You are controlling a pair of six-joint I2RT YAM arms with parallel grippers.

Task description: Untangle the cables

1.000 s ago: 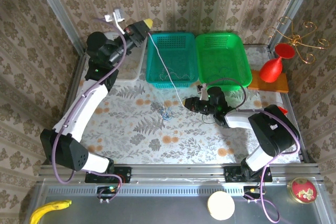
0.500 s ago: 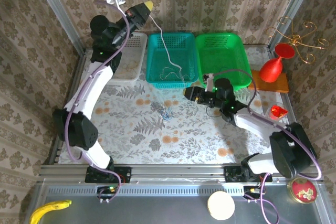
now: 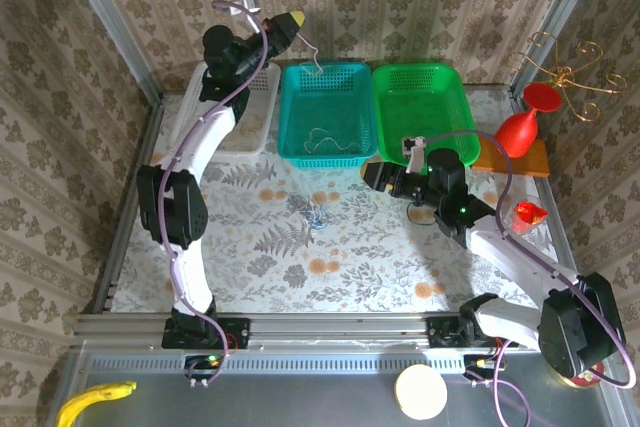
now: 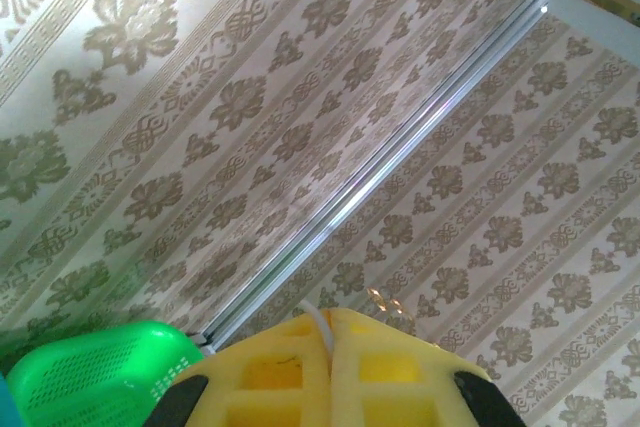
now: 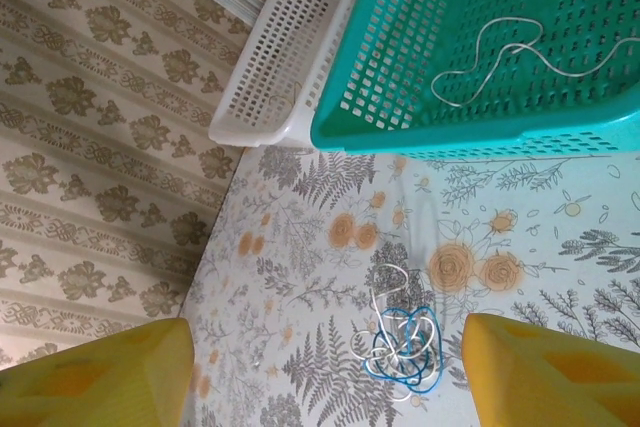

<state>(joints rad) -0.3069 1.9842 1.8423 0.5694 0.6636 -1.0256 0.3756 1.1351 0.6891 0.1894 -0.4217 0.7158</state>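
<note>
The left arm stretches high toward the back wall, its left gripper (image 3: 292, 20) pinching a thin white cable (image 4: 313, 314) that dangles over the teal plastic basket (image 3: 288, 117). The right arm reaches low, right gripper (image 3: 372, 176) spread, near the tangled blue-and-white cables (image 3: 318, 215) at the middle of the floral table (image 3: 250, 247).

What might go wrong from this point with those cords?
The left pincer pinches the white cord only at its very tip, high above the teal basket; it may slip out, or drape over the rim when released. The blue-and-white tangle lies on the table before the open right pincer; grabbing the whole bunch might tighten it.
</note>
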